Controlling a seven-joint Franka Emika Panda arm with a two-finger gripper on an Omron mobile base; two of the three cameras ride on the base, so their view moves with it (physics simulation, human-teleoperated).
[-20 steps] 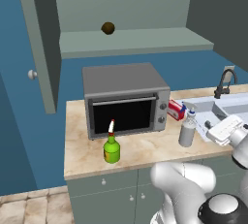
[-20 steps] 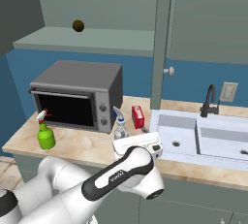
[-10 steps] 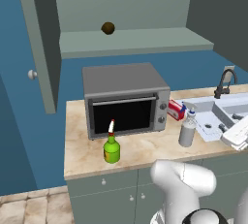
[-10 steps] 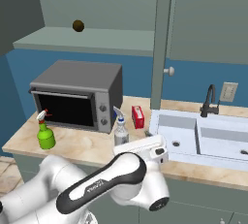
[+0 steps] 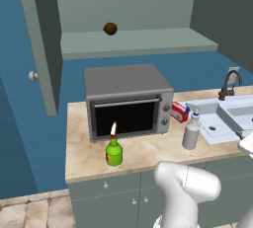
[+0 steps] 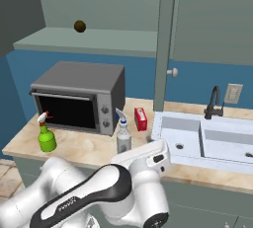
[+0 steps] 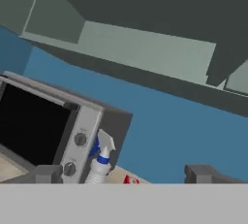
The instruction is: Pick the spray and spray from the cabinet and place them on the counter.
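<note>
Both spray bottles stand upright on the beige desk [image 5: 143, 154]. The green bottle [image 5: 113, 151] is near the front edge, in front of the toaster oven [image 5: 127, 100] door. The grey-white bottle [image 5: 190, 131] stands to the right of the oven, just left of the sink [image 5: 232, 116], with a red box [image 5: 180, 111] behind it. A brown ball [image 5: 109, 28] rests on the open cabinet [image 5: 133, 39] shelf above. The jaws [image 7: 123, 174] are wide open and empty, pointing past the grey-white bottle's nozzle.
</note>
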